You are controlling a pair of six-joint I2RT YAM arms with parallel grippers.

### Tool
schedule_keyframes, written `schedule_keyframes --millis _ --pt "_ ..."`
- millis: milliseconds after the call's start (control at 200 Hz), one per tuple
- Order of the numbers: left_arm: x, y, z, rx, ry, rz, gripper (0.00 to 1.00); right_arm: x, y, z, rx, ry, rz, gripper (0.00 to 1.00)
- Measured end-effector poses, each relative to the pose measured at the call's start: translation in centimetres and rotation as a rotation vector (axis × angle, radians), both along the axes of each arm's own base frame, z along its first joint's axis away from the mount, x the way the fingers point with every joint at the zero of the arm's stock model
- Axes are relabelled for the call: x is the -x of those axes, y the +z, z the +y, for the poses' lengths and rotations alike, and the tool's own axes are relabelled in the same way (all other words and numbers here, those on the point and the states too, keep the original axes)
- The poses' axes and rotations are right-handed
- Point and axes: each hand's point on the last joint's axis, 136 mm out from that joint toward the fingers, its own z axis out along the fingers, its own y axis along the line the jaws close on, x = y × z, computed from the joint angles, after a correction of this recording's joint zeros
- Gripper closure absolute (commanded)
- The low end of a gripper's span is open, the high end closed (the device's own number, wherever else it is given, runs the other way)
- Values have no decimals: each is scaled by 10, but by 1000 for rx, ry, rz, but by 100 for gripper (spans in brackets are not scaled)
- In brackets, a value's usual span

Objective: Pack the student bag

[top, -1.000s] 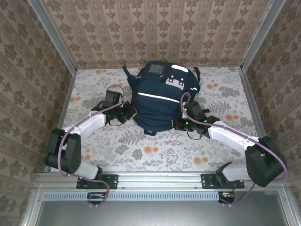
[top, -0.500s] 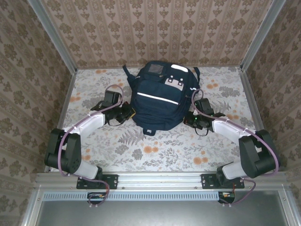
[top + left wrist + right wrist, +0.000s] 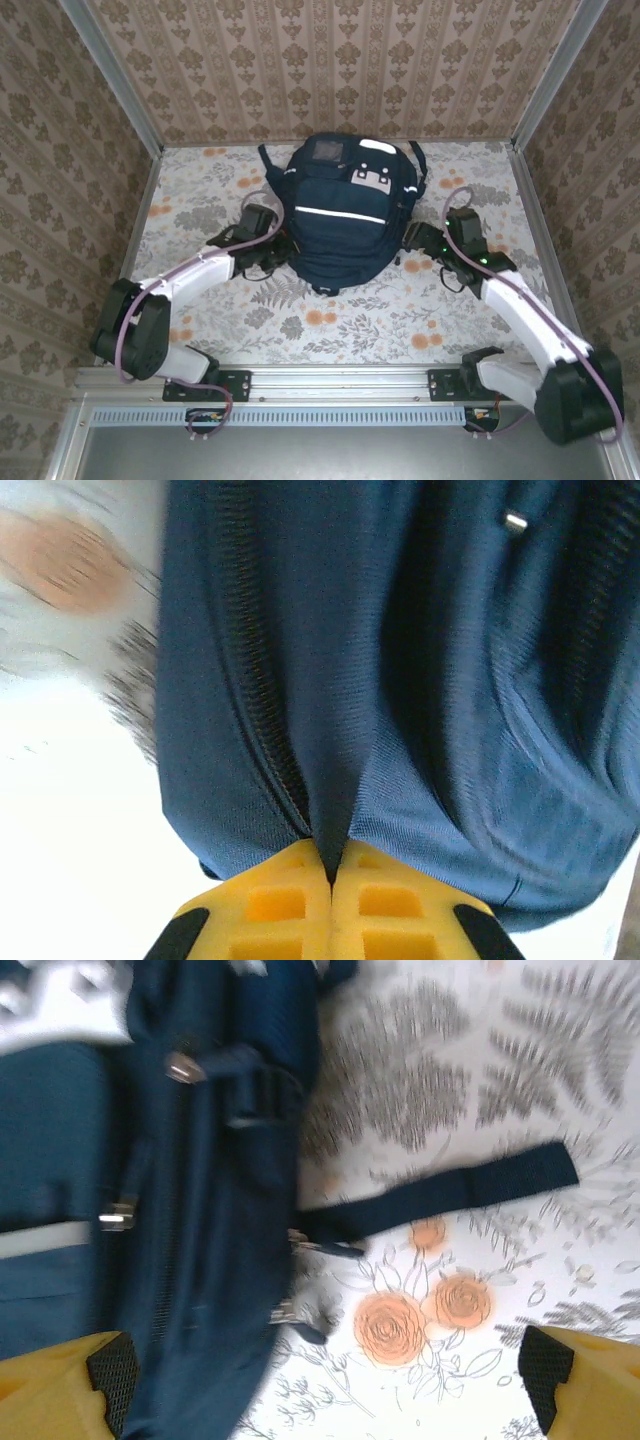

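Left gripper pins the student bag; right gripper stands free beside it

At the bottom centre of the left wrist view, the left gripper is closed tight, with a fold of the navy bag nipped between its yellow pads just beside the zip track. That hold should be firm and low so the fabric is taut for the zip. The right gripper is spread fully and grips nothing. Its tips sit in the lower corners of the right wrist view, one over the bag's side and the other over the floral table, with a loose strap lying beyond. From above, the bag lies flat at centre frame, towards the back wall. A clean next grasp probably means the metal zip pull, not the strap.
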Motion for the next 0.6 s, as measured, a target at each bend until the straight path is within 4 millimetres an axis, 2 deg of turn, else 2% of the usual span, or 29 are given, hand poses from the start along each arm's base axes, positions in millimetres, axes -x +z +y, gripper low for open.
schedule_keyframes --millis 45,110,215,260,295,370,380,390,400,410,500,600 --pt "12 2 -13 -5 -70 -16 100 4 18 -3 5 -3 -61 0" --pt "26 3 -28 -15 -153 -37 100 9 35 -7 17 -4 -116 0" --pt "46 4 -42 -44 -249 -73 100 15 47 -12 47 -4 -150 0" --pt "52 6 -43 -57 -274 -87 96 17 51 -14 60 -9 -150 0" --pt "56 6 -42 -66 -283 -96 88 17 54 -17 71 -17 -151 0" --pt "63 6 -36 -85 -303 -110 55 15 63 -20 101 -18 -169 0" --pt "65 6 -35 -89 -311 -113 42 15 64 -20 109 -12 -173 0" --pt "66 6 -34 -91 -315 -114 20 14 65 -20 113 -9 -178 0" --pt "67 5 -34 -93 -316 -113 7 14 66 -20 115 -6 -182 0" --pt "68 6 -33 -94 -324 -117 2 13 66 -20 122 0 -186 0" --pt "79 12 -37 -97 -391 -152 0 9 69 -15 174 67 -236 0" --pt "88 33 -37 -92 -453 -228 0 11 68 -10 239 148 -309 0"
